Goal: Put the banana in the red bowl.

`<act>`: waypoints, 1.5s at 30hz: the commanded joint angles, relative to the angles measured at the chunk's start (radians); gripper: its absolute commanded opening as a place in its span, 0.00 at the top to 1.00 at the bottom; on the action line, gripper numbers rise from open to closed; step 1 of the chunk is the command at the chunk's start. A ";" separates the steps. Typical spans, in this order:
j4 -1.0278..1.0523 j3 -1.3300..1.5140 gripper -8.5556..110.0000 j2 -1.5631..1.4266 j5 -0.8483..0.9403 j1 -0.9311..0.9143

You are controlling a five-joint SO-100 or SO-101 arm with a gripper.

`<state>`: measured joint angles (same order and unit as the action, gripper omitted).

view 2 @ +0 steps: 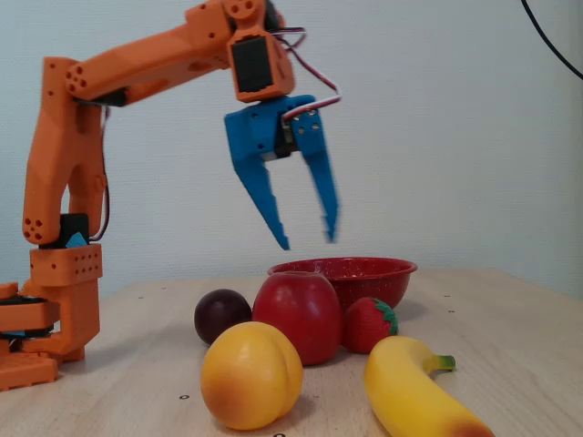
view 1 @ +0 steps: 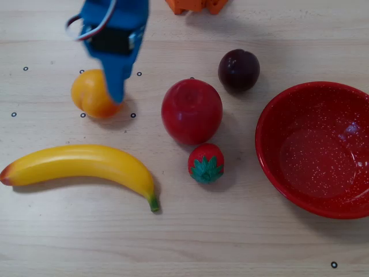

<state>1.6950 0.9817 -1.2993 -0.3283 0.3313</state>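
Observation:
The banana (view 1: pixel 81 164) lies on the table at the lower left of the overhead view, orange-red tip to the left and green stem to the right. In the fixed view the banana (view 2: pixel 414 391) is at the front right. The red bowl (view 1: pixel 317 147) stands empty at the right of the overhead view; in the fixed view the red bowl (view 2: pixel 351 273) is behind the fruit. My blue gripper (view 2: pixel 308 241) is open and empty, held high above the table. In the overhead view the gripper (view 1: pixel 115 86) hangs over the round orange-yellow fruit, above and slightly right of the banana's middle.
A round orange-yellow fruit (view 1: pixel 92 95) lies above the banana in the overhead view, and a red apple (view 1: pixel 191 111), a dark plum (view 1: pixel 238 70) and a strawberry (view 1: pixel 206 163) lie between the banana and the bowl. The orange arm base (view 2: pixel 46 309) stands at the left of the fixed view.

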 commanded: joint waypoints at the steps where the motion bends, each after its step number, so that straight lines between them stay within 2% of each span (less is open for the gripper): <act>1: 0.018 -0.129 0.75 -0.025 -0.020 0.043; 6: 0.026 -0.189 0.65 0.064 -0.043 0.086; 9: 0.041 -0.209 0.56 0.104 -0.069 0.112; 15: 0.029 -0.258 0.49 0.201 -0.109 0.143; 28: -0.138 -0.314 0.48 0.350 -0.161 0.166; 45: -0.192 -0.314 0.48 0.462 -0.255 0.209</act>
<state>1.5278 0.7394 -0.7900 -0.5522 0.5231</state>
